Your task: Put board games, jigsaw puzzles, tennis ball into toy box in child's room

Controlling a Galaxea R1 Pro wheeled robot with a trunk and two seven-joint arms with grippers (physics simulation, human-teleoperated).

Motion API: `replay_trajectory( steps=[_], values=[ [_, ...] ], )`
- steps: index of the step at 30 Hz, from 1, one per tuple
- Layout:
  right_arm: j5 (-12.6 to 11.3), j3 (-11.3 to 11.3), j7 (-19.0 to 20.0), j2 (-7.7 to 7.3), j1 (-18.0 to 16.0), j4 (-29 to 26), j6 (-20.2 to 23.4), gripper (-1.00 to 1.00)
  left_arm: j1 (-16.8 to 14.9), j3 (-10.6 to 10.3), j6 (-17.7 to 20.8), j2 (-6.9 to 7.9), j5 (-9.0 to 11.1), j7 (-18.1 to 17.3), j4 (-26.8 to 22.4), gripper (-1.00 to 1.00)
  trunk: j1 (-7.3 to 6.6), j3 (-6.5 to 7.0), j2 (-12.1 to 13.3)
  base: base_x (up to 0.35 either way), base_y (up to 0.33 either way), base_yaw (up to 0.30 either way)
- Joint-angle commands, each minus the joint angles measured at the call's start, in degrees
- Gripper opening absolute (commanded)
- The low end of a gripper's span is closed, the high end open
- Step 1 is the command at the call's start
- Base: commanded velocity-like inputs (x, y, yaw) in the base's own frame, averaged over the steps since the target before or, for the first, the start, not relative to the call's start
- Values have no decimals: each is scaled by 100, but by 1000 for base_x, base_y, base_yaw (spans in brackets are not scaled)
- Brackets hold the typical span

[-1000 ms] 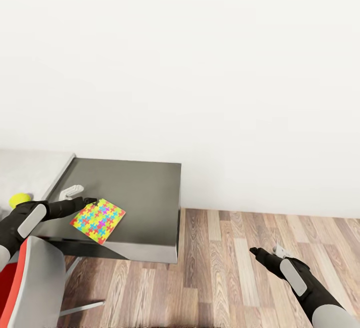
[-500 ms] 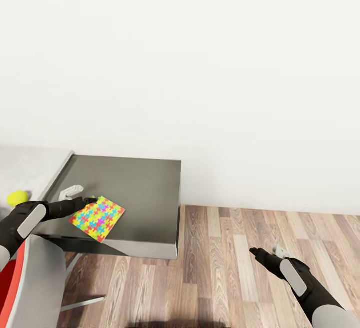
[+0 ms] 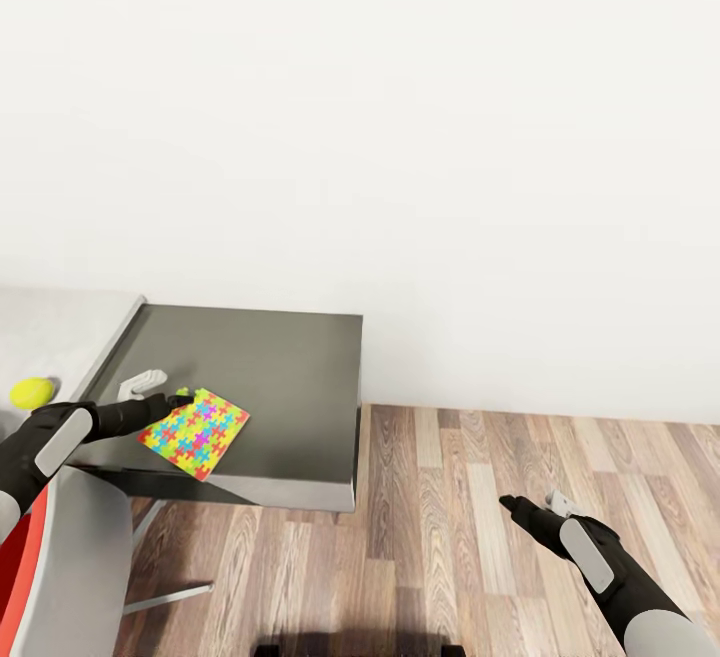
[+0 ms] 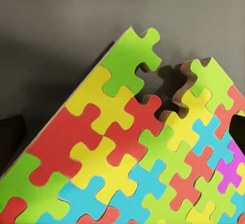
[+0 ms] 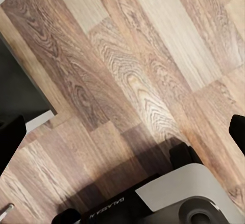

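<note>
Puzzle (image 3: 196, 433): lower left, pinched at its edge by left pincer (image 3: 180, 401), lifted off desk (image 3: 290, 377) for carrying.
Right pincer (image 3: 508, 505): spread, empty, over floor (image 3: 450, 537).
Ball (image 3: 32, 392): far left, waiting.

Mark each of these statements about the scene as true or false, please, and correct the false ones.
1. The jigsaw puzzle is over the dark grey side unit. True.
2. The tennis ball lies on the wooden floor. False: it lies on the white tabletop, beside the left arm.
3. The right gripper hangs over the wooden floor, holding nothing. True.
4. The puzzle is all one colour. False: the left wrist view shows red, yellow, green, blue and purple pieces.
5. The left gripper is far from the puzzle. False: it is at the puzzle's edge.
</note>
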Motion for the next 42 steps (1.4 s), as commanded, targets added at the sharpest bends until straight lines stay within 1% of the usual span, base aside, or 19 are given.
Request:
replay_trajectory(
  steps=[1, 18, 24, 32, 42],
  values=[
    [-61, -3, -44, 0, -1, -14, 28, 100, 0, -27, 11, 5, 14, 5, -1, 100, 5, -13, -8, 0, 0, 0],
    [-60, -3, -45, 0, -1, -14, 28, 100, -1, -23, 10, 5, 15, 11, -1, 100, 5, -22, -8, 0, -2, 0],
    [-61, -3, -48, 0, -1, -14, 28, 100, -1, -25, 12, 3, 14, 13, -1, 100, 5, -22, -8, 0, -170, 0],
    [-58, -3, -48, 0, -1, -14, 28, 100, 3, -27, 11, 5, 14, 13, -2, 100, 5, -22, -8, 0, -33, 0],
    [-54, -3, -48, 0, -1, -14, 23, 100, 2, -25, 12, -1, 14, 5, -1, 100, 5, -22, -8, -15, -107, 0]
  ],
)
